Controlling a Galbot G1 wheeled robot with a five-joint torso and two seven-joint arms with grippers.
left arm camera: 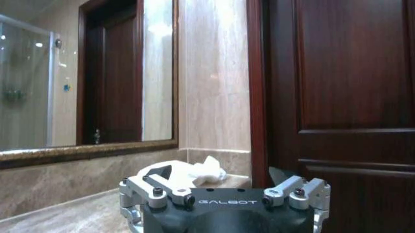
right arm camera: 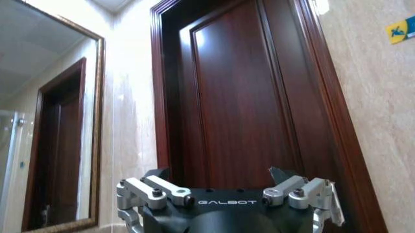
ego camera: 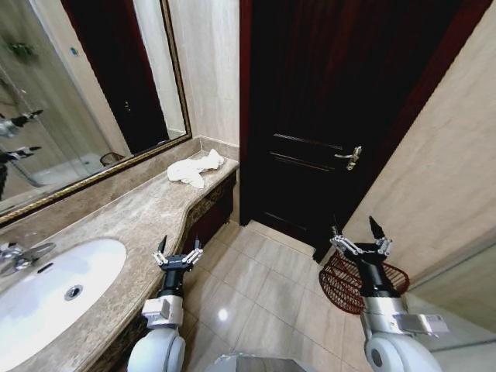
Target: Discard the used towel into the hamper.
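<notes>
Nearest the robot, the left pincer (ego camera: 178, 255) hangs at about 7 o'clock over the front edge of the beige marble worktop (ego camera: 147, 217), its fingers spread apart and holding nothing. At 5 o'clock the right pincer (ego camera: 361, 240) is raised with its fingers likewise parted. Just behind it, the round dark reddish-brown wire-weave hamper (ego camera: 345, 283) stands upright on the tiled floor (ego camera: 263, 287). Farther off, at 11 o'clock, the crumpled white towel (ego camera: 194, 168) lies on the worktop's far end, its long axis running toward the dark wooden door (ego camera: 325, 101).

Glossy marble counter (ego camera: 147, 213), soft cloth towel (ego camera: 194, 168), wire-weave hamper (ego camera: 345, 283), polished wooden door (ego camera: 325, 101).
</notes>
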